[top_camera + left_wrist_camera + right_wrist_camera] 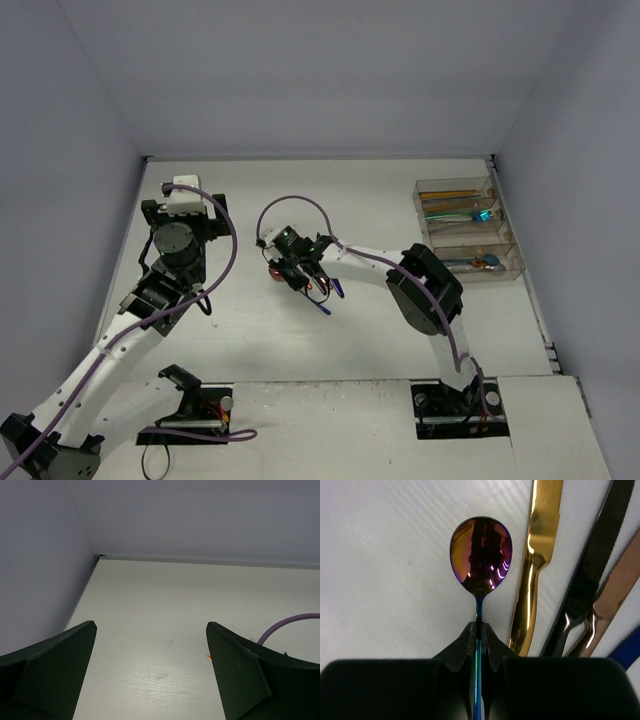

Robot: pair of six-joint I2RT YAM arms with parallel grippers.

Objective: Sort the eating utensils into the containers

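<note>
My right gripper (478,630) is shut on the thin handle of an iridescent blue-purple spoon (481,555), whose bowl points away from the wrist over the table. In the top view this gripper (300,270) sits at the table's middle over a small pile of utensils (322,292). Next to the spoon lie a gold knife (536,565), a dark knife (590,570) and a copper knife (615,590). The clear trays (468,228) stand at the far right and hold several utensils. My left gripper (150,655) is open and empty over bare table at the far left (185,215).
White walls close the table on the left, back and right. A purple cable (287,625) crosses the right of the left wrist view. A blue utensil (627,652) shows at the right edge of the right wrist view.
</note>
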